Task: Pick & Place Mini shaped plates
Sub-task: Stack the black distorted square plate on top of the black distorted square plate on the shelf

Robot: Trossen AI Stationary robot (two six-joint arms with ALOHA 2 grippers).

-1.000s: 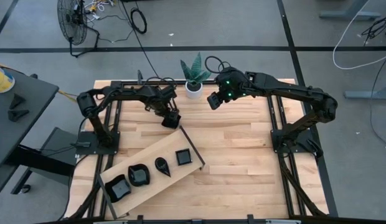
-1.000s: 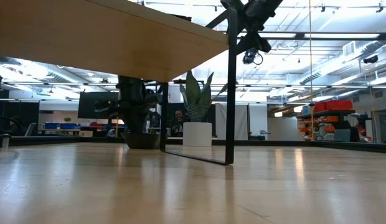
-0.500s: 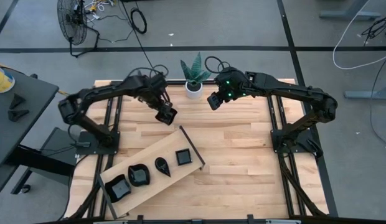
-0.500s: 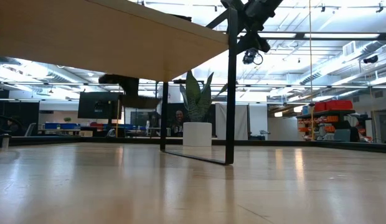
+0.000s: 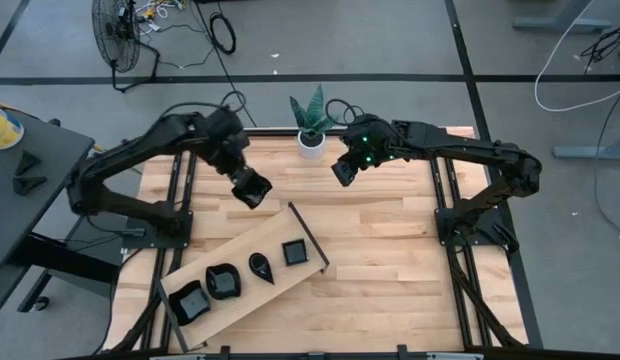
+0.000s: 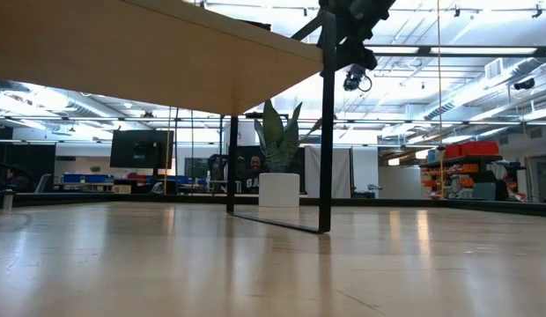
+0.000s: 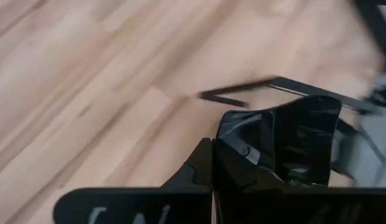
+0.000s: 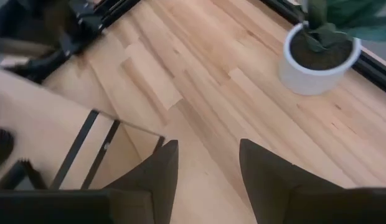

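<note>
A glossy black mini plate is being gripped on edge by the left gripper, fingers clenched on it (the wrist view shows the plate standing upright between the dark fingers). In the high view this gripper is being held above the table, just off the upper end of the wooden board and apart from it.

Four more mini plates are being carried on the board, in a row along its length: a square plate nearest the board's upper end, then a teardrop plate, a rounded plate, and a larger squarish plate at the board's lower end. All four are lying flat and apart from one another.

The board is being propped at a slant on a thin black frame (frame leg and the board's underside are seen in the low view, with the table surface below).

The right gripper is being held open and empty, to the right of the board's upper end and well clear of it; its two fingers are seen spread over bare wood.

A white pot with a green plant is standing beyond the board's upper end, at the table's far edge, between the two arms.
</note>
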